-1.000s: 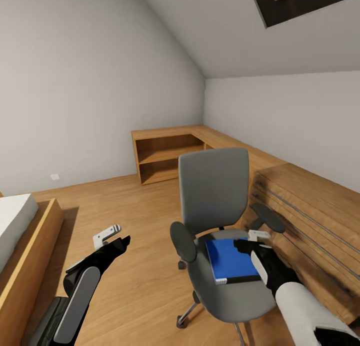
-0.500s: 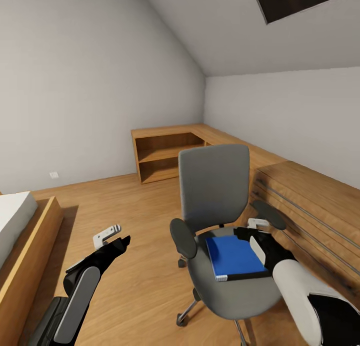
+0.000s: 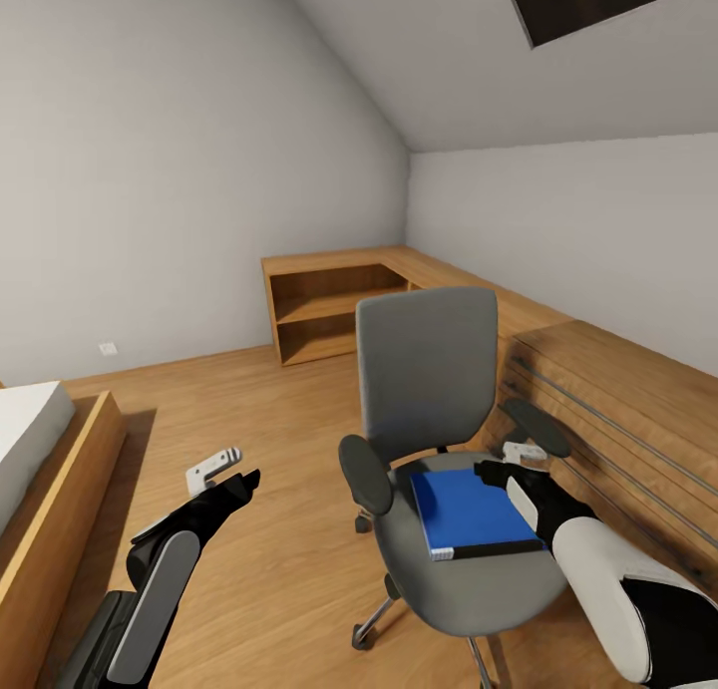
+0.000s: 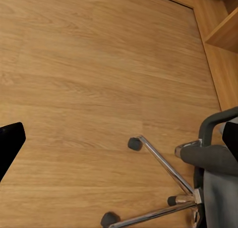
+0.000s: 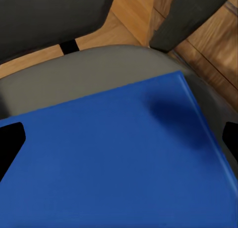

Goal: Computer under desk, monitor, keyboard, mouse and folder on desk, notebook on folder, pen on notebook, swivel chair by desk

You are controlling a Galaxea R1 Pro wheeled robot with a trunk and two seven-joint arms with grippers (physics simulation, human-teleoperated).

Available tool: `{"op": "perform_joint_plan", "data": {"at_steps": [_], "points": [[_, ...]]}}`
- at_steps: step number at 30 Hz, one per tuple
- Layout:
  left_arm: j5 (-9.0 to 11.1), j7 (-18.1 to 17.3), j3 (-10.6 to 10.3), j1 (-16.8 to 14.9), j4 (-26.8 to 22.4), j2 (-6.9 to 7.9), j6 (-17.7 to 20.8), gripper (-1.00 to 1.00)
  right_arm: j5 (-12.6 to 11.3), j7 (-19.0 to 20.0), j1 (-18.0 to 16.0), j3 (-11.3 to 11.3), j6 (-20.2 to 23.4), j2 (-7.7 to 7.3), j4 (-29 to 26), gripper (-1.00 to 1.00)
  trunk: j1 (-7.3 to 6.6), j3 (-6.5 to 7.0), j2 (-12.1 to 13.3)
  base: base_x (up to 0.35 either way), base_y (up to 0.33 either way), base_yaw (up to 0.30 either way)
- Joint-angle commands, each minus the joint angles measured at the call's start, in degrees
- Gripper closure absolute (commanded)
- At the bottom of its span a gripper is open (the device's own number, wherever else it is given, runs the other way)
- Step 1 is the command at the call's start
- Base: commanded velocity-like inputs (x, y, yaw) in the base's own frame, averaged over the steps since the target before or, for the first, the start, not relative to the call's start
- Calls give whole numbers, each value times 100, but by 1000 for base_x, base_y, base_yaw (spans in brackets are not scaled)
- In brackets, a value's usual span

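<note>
One folder lay on the chair seat; the right gripper, spread open at its 2 o'clock corner, had shifted rightward. Left gripper: cannot tell.

folder: cut off by frame edge in my right wrist view
my right gripper: jaw gap unclear, possibly open
swivel chair: base partly hidden under seat
</note>
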Motion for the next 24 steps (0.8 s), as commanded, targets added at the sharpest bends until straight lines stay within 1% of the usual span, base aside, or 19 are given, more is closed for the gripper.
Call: {"op": "perform_joint_plan", "data": {"at_steps": [1,4,8,14,20,24], "points": [[56,59,-11,-5,-7,7,3,-100,-23,-15,-2,-11,27,1,-11,-100,-1,-5,-3,0,0,0],[56,59,-11,-4,-7,11,3,-100,-25,-16,-2,-20,20,5,-10,-100,-1,-5,-3,38,0,0],[54,54,-14,-7,-7,13,7,-100,-25,-16,-2,-22,8,8,-4,-100,-1,-5,-3,173,0,0],[52,58,-17,-5,-7,13,10,-100,-26,-16,-2,-19,4,9,-7,-100,-1,-5,-3,69,0,0],[50,58,-23,-5,-4,13,11,-100,-26,-16,-2,-16,0,13,-5,-100,-1,-5,-3,192,0,0],[54,53,-23,-4,0,13,17,-100,-26,-16,-2,-17,-4,16,-3,-100,-1,-5,-3,76,0,0]]}}
